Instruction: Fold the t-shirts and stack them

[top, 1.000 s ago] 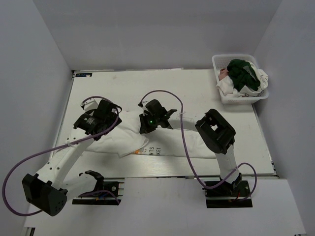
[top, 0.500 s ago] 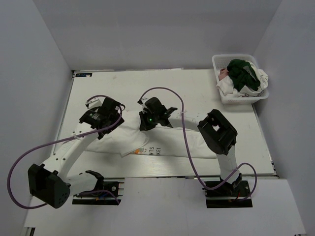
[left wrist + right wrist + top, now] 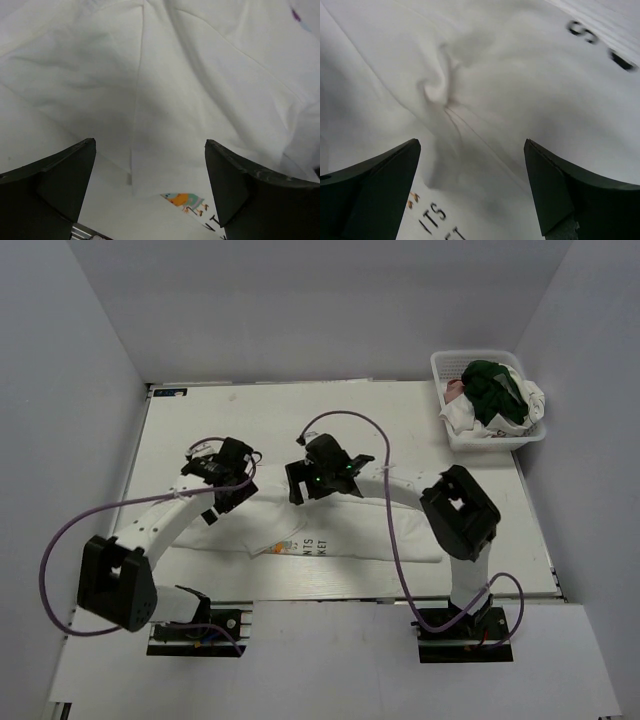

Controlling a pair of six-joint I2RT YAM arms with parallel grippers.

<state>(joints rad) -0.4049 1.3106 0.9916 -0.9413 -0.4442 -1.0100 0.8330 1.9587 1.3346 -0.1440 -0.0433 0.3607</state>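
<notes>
A white t-shirt with a small multicoloured graphic and dark lettering lies partly folded across the middle of the table. My left gripper hovers open over its left part, white cloth below and nothing between the jaws. My right gripper is open just above the shirt's upper middle, where a pinched pucker stands up in the cloth. Other t-shirts, dark green, pink and white, are heaped in the basket.
The white lattice basket stands at the table's far right corner. Purple cables loop from both arms over the shirt. Grey walls close in on three sides, and the table's near edge runs in front of the arm bases.
My right gripper has opened and let go of the cloth, leaving a pucker. Both grippers have shifted a little to the right, the right one also away from the near edge.
</notes>
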